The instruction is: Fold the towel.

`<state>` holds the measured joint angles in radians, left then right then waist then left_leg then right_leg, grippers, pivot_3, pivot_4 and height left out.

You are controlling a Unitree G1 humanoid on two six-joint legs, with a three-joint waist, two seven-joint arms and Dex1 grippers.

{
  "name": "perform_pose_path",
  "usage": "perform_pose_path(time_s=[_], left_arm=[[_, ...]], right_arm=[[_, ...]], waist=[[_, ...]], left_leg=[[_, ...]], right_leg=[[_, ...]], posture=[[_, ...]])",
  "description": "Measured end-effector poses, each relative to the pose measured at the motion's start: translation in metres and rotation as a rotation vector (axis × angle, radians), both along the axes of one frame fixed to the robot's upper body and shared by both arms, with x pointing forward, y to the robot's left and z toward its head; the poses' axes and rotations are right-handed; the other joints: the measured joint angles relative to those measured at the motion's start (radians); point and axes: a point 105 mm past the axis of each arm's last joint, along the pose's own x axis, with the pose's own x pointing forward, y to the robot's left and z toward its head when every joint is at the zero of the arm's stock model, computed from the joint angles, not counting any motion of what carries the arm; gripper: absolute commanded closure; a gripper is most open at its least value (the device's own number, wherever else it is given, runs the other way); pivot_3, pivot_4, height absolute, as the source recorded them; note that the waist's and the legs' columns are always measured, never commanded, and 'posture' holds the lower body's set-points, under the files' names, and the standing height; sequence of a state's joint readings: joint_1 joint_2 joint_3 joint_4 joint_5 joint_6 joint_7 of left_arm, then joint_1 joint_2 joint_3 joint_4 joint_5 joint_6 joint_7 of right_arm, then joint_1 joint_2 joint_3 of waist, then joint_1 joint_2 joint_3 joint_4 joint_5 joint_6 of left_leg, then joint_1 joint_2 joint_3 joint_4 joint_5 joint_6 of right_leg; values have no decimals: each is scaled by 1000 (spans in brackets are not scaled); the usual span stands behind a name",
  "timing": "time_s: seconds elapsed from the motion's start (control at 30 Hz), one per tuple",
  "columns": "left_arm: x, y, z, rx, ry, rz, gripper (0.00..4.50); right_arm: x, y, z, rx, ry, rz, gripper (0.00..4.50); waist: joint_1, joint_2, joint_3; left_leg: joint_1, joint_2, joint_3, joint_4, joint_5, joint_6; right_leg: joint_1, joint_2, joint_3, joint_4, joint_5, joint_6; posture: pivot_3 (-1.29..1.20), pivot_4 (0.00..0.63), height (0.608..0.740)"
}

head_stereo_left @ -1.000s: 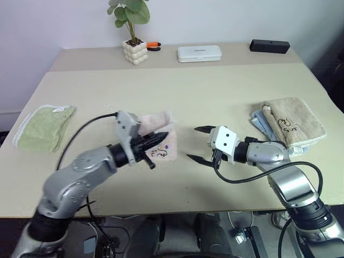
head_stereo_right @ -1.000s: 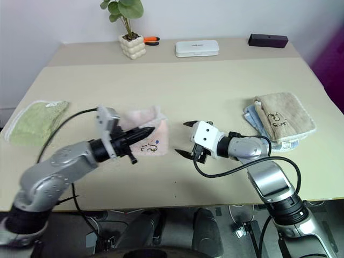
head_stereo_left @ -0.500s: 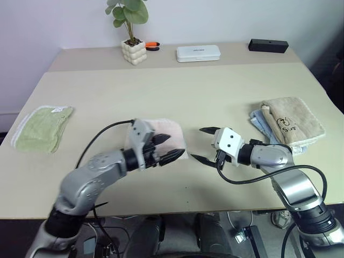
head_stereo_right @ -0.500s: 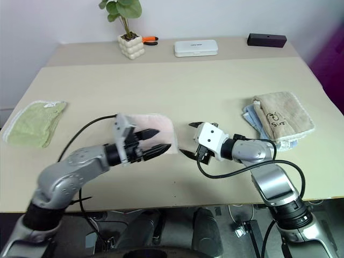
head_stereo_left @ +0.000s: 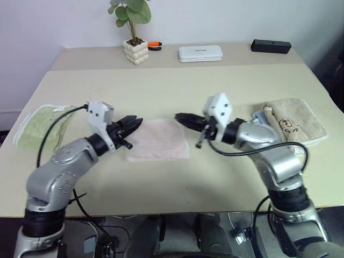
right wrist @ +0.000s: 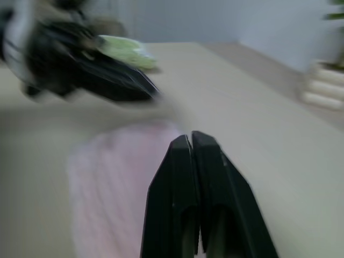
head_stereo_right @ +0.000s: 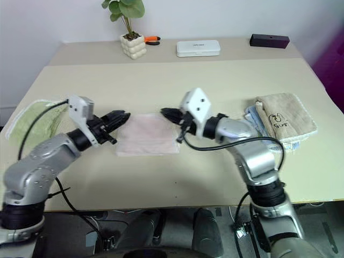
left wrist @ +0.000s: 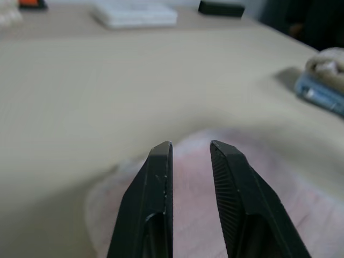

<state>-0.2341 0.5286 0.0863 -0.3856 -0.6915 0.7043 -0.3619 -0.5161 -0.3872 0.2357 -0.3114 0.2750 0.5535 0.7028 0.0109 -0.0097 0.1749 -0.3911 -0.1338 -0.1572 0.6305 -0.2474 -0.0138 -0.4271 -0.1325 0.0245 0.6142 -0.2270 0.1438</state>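
Observation:
The pale pink towel (head_stereo_left: 160,141) lies flat on the table as a folded rectangle, in front of me. My left gripper (head_stereo_left: 134,123) hovers at its far left corner. In the left wrist view its fingers (left wrist: 159,161) stand a narrow gap apart with nothing between them, and the towel (left wrist: 301,207) is below. My right gripper (head_stereo_left: 179,117) points at the towel's far right corner. Its fingers (right wrist: 183,150) are pressed together and hold nothing above the pink cloth (right wrist: 107,183).
A light green towel (head_stereo_left: 38,127) lies at the table's left edge. A beige towel (head_stereo_left: 294,119) on blue cloth lies at the right. Along the back stand a potted plant (head_stereo_left: 134,51), a white box (head_stereo_left: 200,52) and a black box (head_stereo_left: 270,46).
The left gripper let go of the towel, drew back to the left and narrowed. The towel now lies flat. The right gripper shut and swung up to the towel's far right corner.

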Motion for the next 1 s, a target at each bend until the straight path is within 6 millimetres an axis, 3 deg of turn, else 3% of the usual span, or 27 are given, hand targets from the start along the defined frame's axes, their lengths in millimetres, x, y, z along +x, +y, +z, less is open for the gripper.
perform_pose_path(time_s=[0.17,0.27,0.5,0.6,0.73,0.8,0.83,0.9,1.0], left_arm=[[13,-2,-41,62,76,67,3498],[13,-3,-59,99,81,75,3498],[10,4,-60,26,39,101,3498],[6,17,-49,-9,4,132,3498],[-3,44,-25,-10,-74,171,3498],[-10,54,-23,28,-84,176,3498],[-14,57,-26,45,-65,173,3255],[-20,66,-36,11,-1,199,2652],[-21,75,-35,-105,35,249,1224]], right_arm=[[15,18,-56,-139,98,-52,4477],[23,13,-91,-210,154,-114,4477],[24,4,-84,-171,123,-150,4477],[25,-10,-68,-126,135,-166,3651],[20,-27,-41,-61,153,-171,1702],[13,-30,-36,-51,167,-159,681],[9,-32,-36,-54,171,-151,96],[4,-32,-34,-55,170,-139,0],[-3,-30,-25,-38,145,-108,0]], waist=[[-1,0,0],[0,0,0],[0,0,-2],[-1,0,-2],[-2,0,-2],[-2,0,-2],[-2,0,-2],[-1,1,-2],[2,0,-2]], left_leg=[[0,0,0,0,0,-1],[0,0,0,0,0,-1],[1,0,-1,0,0,-1],[0,0,-1,0,0,-1],[0,1,-1,-1,0,0],[0,1,-1,-1,-2,3],[0,1,-1,-1,-2,4],[0,1,-1,-1,-3,5],[0,1,-2,0,-3,5]], right_leg=[[-1,0,0,1,0,-1],[-1,0,0,1,0,-1],[0,1,0,1,1,-1],[-1,1,0,1,1,-1],[-1,1,0,1,1,-1],[-1,1,0,1,1,-1],[-1,1,0,1,1,-1],[-1,1,0,1,1,-1],[-1,1,-1,1,1,-1]], posture=[[0,150,740],[0,150,740],[0,150,740],[0,150,740],[0,150,740],[0,150,740],[0,150,740],[0,150,740],[0,150,740]])
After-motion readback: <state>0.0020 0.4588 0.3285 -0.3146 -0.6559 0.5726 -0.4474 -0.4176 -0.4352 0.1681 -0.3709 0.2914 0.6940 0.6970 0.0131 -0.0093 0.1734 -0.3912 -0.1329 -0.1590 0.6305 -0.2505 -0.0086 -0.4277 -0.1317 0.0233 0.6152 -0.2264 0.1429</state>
